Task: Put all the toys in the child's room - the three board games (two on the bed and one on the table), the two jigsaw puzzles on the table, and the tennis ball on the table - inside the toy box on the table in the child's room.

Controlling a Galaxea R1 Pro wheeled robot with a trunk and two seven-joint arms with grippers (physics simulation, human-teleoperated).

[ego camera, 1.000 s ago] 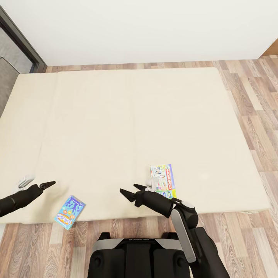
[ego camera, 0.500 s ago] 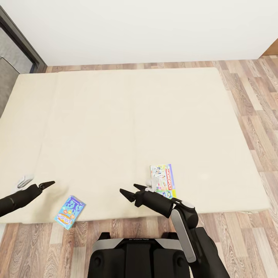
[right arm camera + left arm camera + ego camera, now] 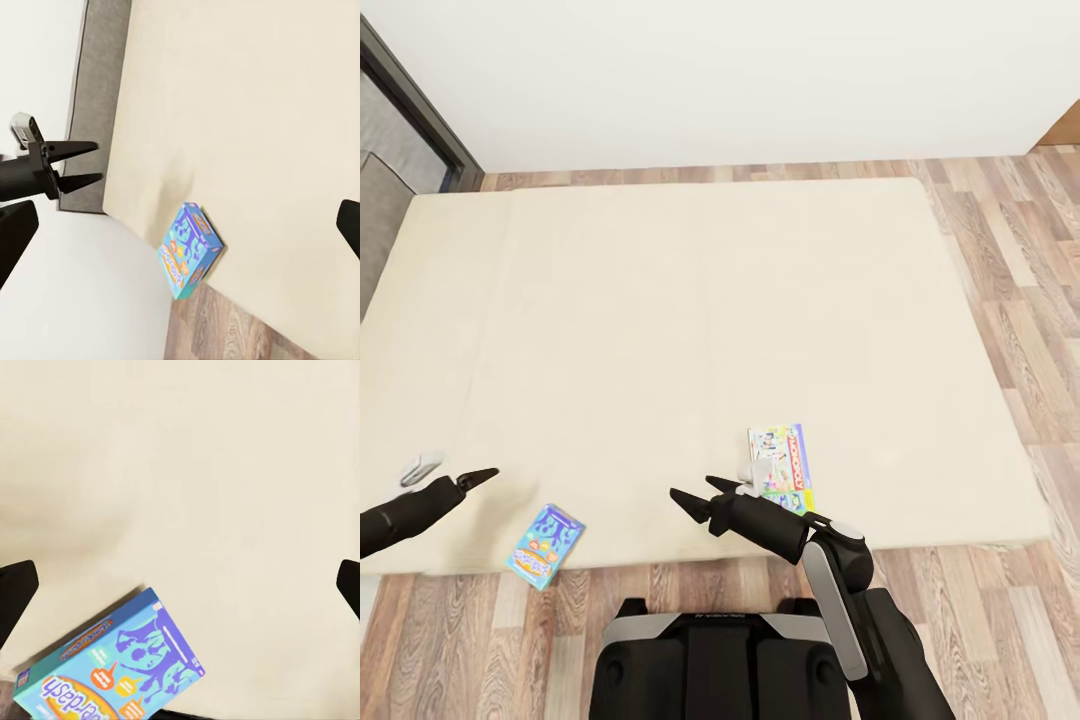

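Two board games lie on the beige bed (image 3: 660,320). The small blue one (image 3: 546,545) sits at the near edge, overhanging slightly, and also shows in the left wrist view (image 3: 112,671) and the right wrist view (image 3: 191,251). The white Monopoly box (image 3: 785,468) lies flat near the front right. My left gripper (image 3: 482,477) hovers open just left of the blue box, its two fingers apart in the right wrist view (image 3: 84,163). My right gripper (image 3: 697,495) is open and empty, between the two boxes, just left of Monopoly. The toy box and table are out of view.
A grey headboard (image 3: 380,200) runs along the bed's left side, with a dark frame (image 3: 420,110) behind it. A white wall stands beyond the bed. Wooden floor (image 3: 1020,300) shows to the right and along the near edge.
The whole head view has shifted slightly, so the camera moved. My left gripper is in about the same place. The boxes have not moved.
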